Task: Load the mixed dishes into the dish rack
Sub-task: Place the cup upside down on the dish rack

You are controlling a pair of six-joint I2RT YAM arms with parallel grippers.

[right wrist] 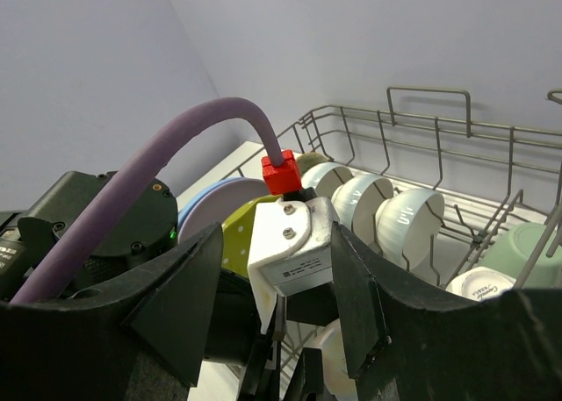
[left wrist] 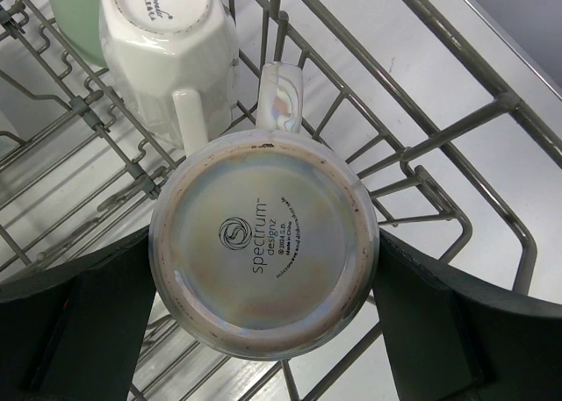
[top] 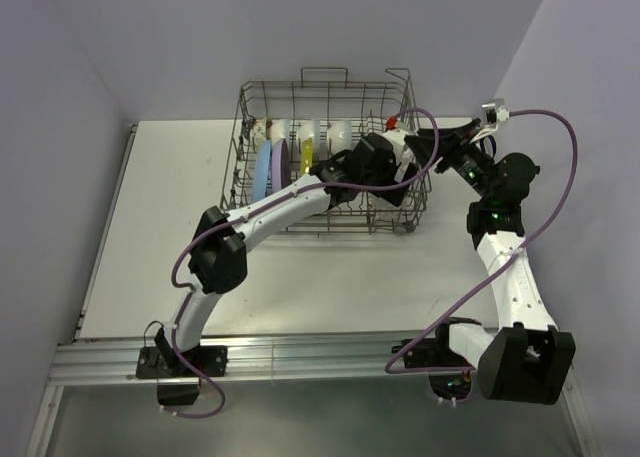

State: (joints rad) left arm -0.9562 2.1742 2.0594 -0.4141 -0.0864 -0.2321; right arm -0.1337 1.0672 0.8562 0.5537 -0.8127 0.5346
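— One cup [left wrist: 263,269] is hanging base-up inside the rack [top: 300,84]?
— Yes; the left gripper [left wrist: 265,243] is open around its sides, a white mug [left wrist: 167,54] lying at its eleven o'clock.
— The right gripper [right wrist: 274,243]?
— Partly open, it is hovering at the rack's three o'clock side.

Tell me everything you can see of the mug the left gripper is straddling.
The pearly mug is upside down, its round base facing the left wrist camera, printed "spectrum designz". Its glossy ceramic looks iridescent; the handle points toward the white mug. The fingers of the left gripper straddle its sides over the dish rack wires.
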